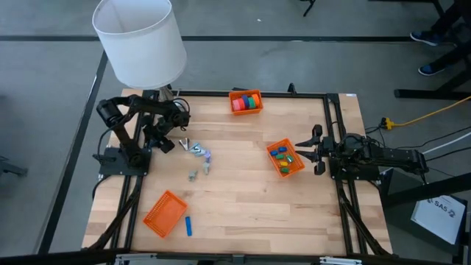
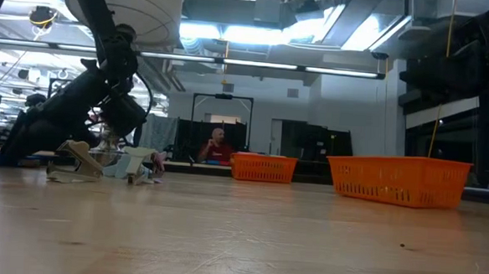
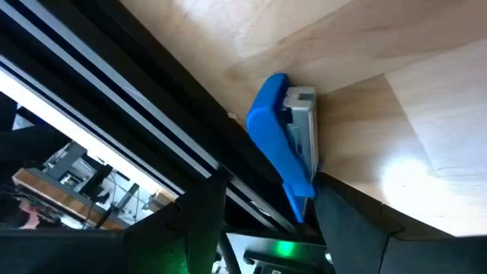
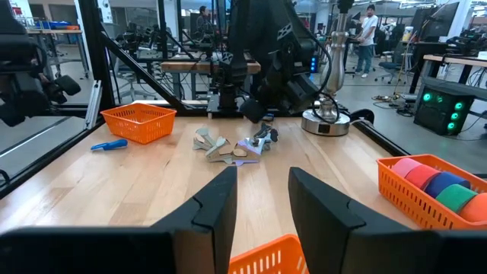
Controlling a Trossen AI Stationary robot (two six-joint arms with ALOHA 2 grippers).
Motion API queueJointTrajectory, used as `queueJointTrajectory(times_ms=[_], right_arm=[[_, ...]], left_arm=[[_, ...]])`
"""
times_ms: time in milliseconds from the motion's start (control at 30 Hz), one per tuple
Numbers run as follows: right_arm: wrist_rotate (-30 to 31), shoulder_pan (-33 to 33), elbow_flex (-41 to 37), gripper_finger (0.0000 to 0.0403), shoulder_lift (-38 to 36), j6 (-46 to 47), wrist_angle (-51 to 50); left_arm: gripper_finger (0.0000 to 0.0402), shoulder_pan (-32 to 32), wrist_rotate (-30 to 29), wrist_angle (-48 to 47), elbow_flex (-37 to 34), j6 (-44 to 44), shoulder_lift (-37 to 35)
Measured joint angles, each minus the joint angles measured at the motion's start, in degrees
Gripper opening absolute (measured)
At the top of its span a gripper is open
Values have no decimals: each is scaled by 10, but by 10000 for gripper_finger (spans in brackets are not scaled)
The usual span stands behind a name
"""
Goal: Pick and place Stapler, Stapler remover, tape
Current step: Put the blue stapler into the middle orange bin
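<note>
The left gripper (image 3: 262, 228), fingers spread, seems to straddle the blue stapler (image 3: 285, 141), whose long axis runs straight away from it along the counter (image 3: 426, 91) edge.

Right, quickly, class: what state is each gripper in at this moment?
Left gripper: open, blue stapler just ahead, not gripped.
Right gripper: open, empty.

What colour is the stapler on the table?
The stapler is bright blue with a silver metal part. It shows best in the left wrist view.
</note>
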Motion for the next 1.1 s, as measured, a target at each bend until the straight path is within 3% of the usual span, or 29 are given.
queueJointTrajectory(times_ms=[900, 1100], right_arm=[[0, 0, 0, 124, 0, 0, 0], [0, 0, 0, 124, 0, 0, 0]], left_arm=[[193, -79, -4, 15, 6, -57, 0], [193, -79, -2, 22, 6, -6, 0]])
